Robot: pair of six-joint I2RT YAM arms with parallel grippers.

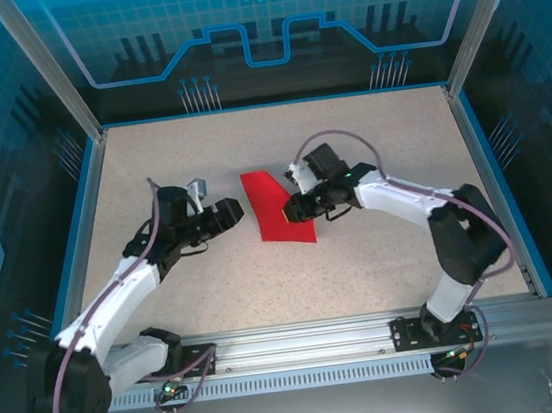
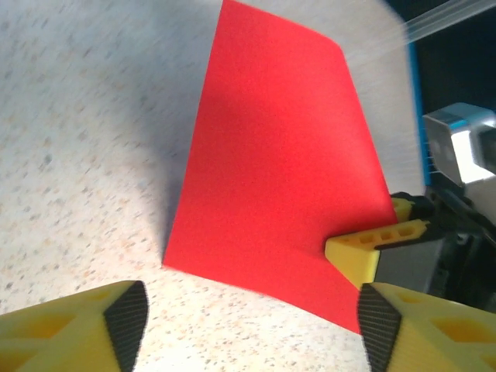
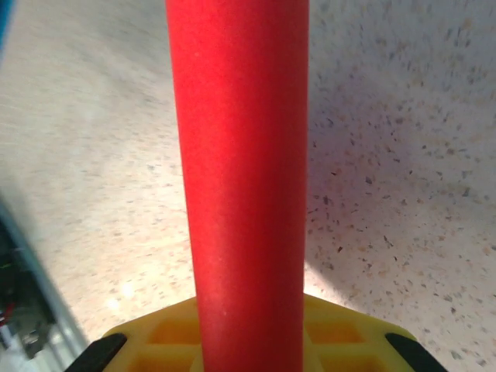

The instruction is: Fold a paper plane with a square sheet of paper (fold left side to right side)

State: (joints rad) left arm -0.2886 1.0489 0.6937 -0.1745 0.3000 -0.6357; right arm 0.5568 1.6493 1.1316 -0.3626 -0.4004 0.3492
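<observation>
The square sheet of paper (image 1: 278, 209) hangs mid-table above the speckled tabletop (image 1: 383, 254) as a smooth, bright red four-sided shape, wider at its near end. The right gripper (image 1: 293, 209) pinches its right edge. The left gripper (image 1: 233, 212) is just left of it, jaws spread wide and holding nothing.

Seen from the right wrist, the thin bright red sheet of paper (image 3: 240, 155) runs off top and bottom, covering the middle of the right end effector (image 3: 252, 349). The yellow fingers (image 2: 54, 329) of the left end effector (image 2: 253, 329) are cropped at their own view's bottom edge.
</observation>
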